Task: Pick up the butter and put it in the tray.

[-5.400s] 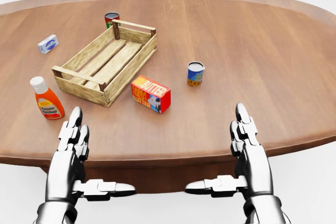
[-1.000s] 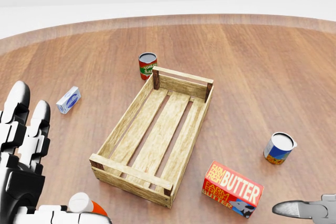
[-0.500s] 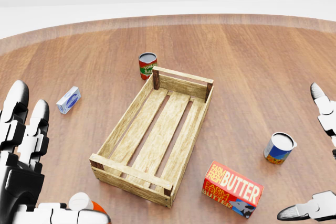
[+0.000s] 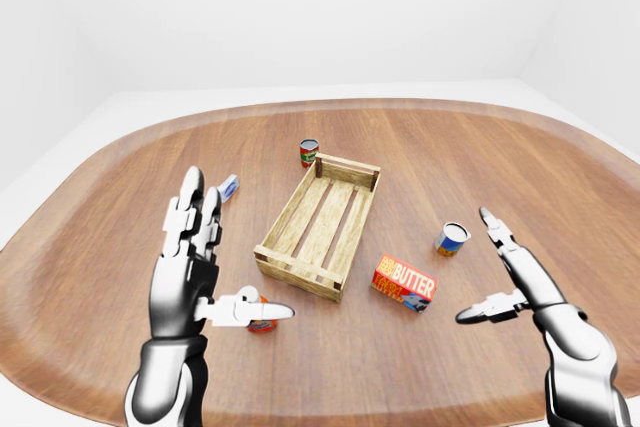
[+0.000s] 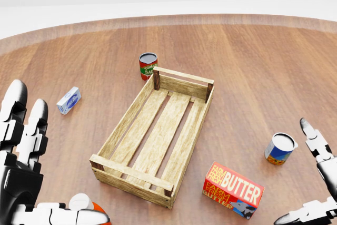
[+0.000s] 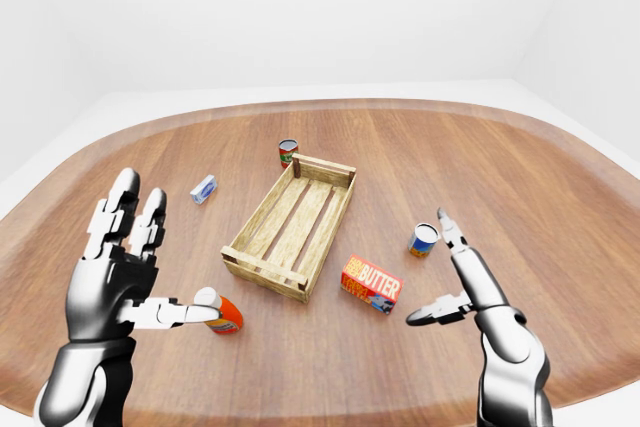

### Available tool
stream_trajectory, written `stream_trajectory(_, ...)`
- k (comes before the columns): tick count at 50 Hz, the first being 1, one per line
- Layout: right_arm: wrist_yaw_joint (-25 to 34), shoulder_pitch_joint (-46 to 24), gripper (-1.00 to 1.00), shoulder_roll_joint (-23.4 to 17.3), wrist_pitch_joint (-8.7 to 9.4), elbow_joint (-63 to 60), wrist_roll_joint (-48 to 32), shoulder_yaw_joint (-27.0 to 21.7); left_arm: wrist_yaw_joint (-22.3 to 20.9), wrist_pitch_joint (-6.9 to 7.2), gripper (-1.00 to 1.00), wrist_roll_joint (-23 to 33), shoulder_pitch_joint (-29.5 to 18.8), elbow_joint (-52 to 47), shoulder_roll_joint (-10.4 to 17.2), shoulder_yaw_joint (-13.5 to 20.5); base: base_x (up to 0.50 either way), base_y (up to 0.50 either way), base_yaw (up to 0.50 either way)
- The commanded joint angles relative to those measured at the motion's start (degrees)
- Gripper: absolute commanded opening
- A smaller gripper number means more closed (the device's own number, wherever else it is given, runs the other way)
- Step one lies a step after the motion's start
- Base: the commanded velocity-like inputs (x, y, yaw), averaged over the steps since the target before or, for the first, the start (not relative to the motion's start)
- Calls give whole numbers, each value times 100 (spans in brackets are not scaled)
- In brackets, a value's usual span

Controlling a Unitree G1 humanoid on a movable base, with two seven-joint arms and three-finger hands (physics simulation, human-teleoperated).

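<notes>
Red butter (image 5: 233,190) box lies on our wooden surface (image 5: 263,67), just right of the tray (image 5: 155,135); our left robot hand (image 4: 190,267) and right robot hand (image 6: 455,282) hover spread wide, empty.

A large oval wooden table (image 4: 120,207) stands in a plain white, evenly lit room.

Head view sits close, tilted steeply down onto the oval wooden table (image 5: 253,67), cropping both hands. The two eye views pull back wider, tilted down onto the table below white walls, sharing the wooden crate tray (image 4: 320,224) between them, shifted slightly sideways.
</notes>
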Motion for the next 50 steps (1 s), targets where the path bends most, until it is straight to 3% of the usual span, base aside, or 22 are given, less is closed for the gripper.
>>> stream_trajectory(1, -254, -137, 100, -176, 0, 836, 3, 214, -3, 0, 100, 11, -39, 68, -1, 10, 0, 0, 0)
stream_trajectory(7, -578, -247, 100, -251, 0, 1558, -57, 442, -14, 0, 100, -23, -14, -18, 0, 41, 0, 0, 0)
stream_trajectory(18, -768, -495, 100, -287, 0, 1803, -228, 844, -45, 0, 100, -71, -37, -71, -15, 123, 0, 0, 0)
stream_trajectory(50, -1261, -1207, 100, -587, 0, 3437, 48, 1226, -55, 0, 100, -88, -118, -41, -18, 196, 0, 0, 0)
